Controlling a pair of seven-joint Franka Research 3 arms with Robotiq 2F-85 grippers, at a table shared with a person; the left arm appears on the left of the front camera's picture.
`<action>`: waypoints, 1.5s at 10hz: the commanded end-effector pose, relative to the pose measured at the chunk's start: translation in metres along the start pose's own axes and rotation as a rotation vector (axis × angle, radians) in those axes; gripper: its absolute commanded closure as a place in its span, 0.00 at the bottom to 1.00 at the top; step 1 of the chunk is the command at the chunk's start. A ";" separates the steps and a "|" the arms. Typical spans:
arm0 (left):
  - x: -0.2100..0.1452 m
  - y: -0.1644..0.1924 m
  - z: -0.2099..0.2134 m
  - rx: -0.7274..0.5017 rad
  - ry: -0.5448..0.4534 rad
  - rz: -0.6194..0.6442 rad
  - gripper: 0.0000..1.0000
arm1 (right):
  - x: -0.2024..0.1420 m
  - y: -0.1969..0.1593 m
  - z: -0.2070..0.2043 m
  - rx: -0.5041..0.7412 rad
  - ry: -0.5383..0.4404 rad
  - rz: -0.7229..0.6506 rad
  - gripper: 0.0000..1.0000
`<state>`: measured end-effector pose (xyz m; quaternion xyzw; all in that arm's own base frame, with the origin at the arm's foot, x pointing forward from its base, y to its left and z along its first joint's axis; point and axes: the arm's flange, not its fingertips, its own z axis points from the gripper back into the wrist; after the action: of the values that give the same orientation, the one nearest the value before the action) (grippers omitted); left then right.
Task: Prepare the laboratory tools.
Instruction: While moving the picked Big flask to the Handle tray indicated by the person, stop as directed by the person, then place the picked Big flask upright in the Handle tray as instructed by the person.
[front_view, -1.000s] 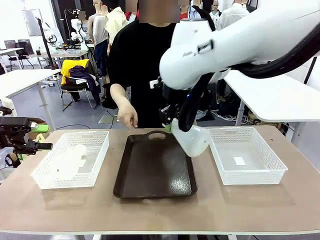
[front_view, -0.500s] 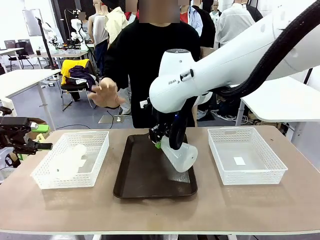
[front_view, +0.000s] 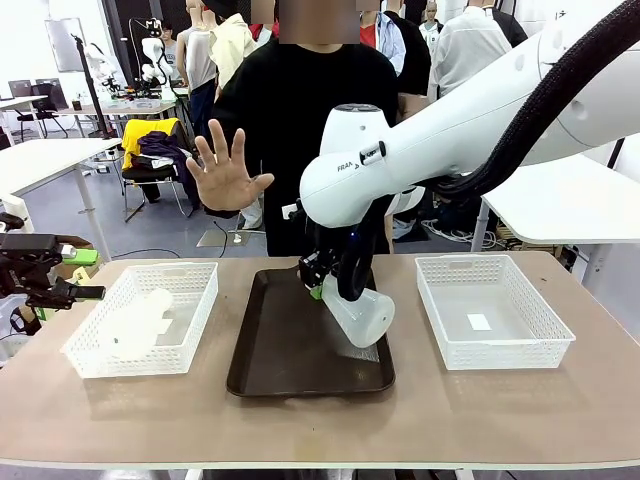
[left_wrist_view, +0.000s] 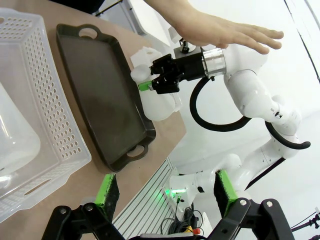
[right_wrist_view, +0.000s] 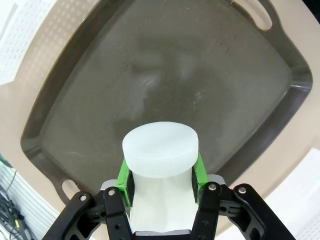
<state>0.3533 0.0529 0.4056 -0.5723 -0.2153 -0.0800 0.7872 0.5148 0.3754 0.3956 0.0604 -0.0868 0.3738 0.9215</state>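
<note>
Tray (front_view: 290, 350) sits mid-table. Over its right side the right gripper (front_view: 318, 288) pinches a flask (front_view: 362, 315) by the neck. The flask is tilted, base low over the tray, and I can't tell if it's touching. The left basket (front_view: 95, 360) holds the second flask (front_view: 140, 320). Off the table's left edge, the left gripper (left_wrist_view: 165, 192) hangs spread, nothing between its pads. On the far side, the person's hand (front_view: 225, 175) is up, palm open, fingers splayed.
</note>
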 end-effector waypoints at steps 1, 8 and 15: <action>0.000 -0.001 0.000 -0.016 -0.012 0.003 0.00 | -0.001 0.001 0.000 -0.003 0.000 0.004 1.00; 0.000 -0.001 0.000 -0.016 -0.012 0.003 0.00 | -0.001 0.001 0.000 -0.003 0.000 0.004 1.00; 0.000 -0.001 0.000 -0.016 -0.012 0.003 0.00 | -0.001 0.001 0.000 -0.003 0.000 0.004 1.00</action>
<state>0.3533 0.0529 0.4056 -0.5723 -0.2153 -0.0800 0.7872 0.5141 0.3765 0.3953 0.0605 -0.0865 0.3748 0.9211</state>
